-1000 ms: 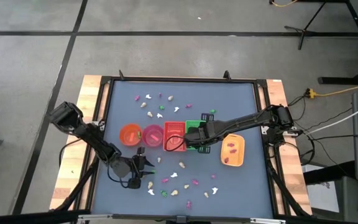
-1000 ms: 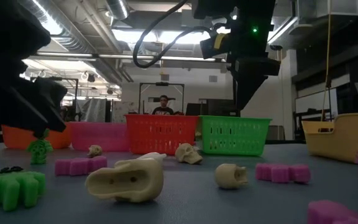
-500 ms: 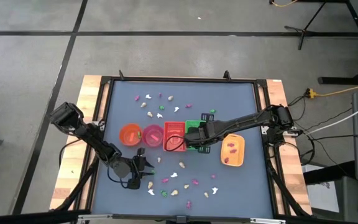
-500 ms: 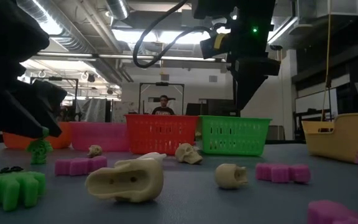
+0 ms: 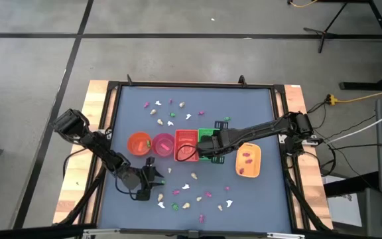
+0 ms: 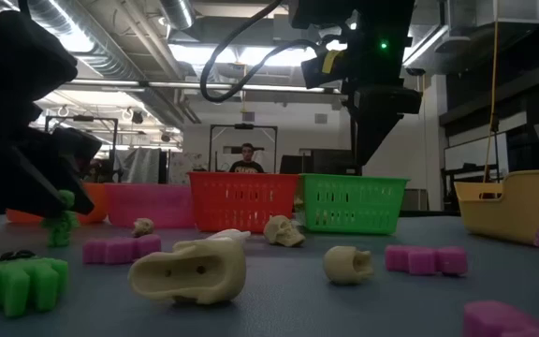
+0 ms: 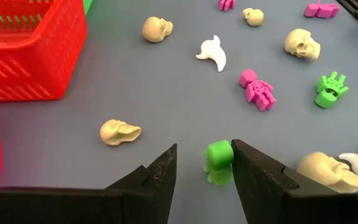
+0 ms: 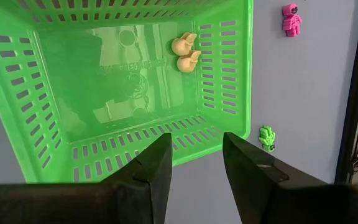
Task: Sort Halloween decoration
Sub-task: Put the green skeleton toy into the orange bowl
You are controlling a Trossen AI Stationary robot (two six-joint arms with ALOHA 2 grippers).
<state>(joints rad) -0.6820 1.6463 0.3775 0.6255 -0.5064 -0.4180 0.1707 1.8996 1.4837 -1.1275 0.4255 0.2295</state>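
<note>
Small trinkets in pink, green, white and cream lie scattered on the grey table (image 5: 257, 106). A small green figure (image 7: 219, 160) stands on the table between the fingers of my open left gripper (image 7: 204, 149), near the table's near left (image 5: 156, 176). In the low view the figure (image 6: 61, 223) shows under that gripper's dark bulk. My right gripper (image 8: 196, 140) hangs open and empty above the green basket (image 8: 129, 81), which holds two cream skulls (image 8: 185, 53). It also shows above the basket in the low view (image 6: 372, 122). My left gripper has one finger (image 7: 244, 168) right beside the green figure's side (image 7: 227, 158), and I cannot tell whether they touch. The other finger stands clear of it. The fingers come slanting down from the table's left. The figure stands upright on the table.
In a row across the middle stand an orange bowl (image 5: 138, 143), a pink bowl (image 5: 163, 144), a red basket (image 5: 186, 143), the green basket (image 5: 209, 135) and a yellow tray (image 5: 249, 161) with pink figures. Cream skulls (image 7: 120, 131) and a white ghost (image 7: 212, 51) lie near the left gripper.
</note>
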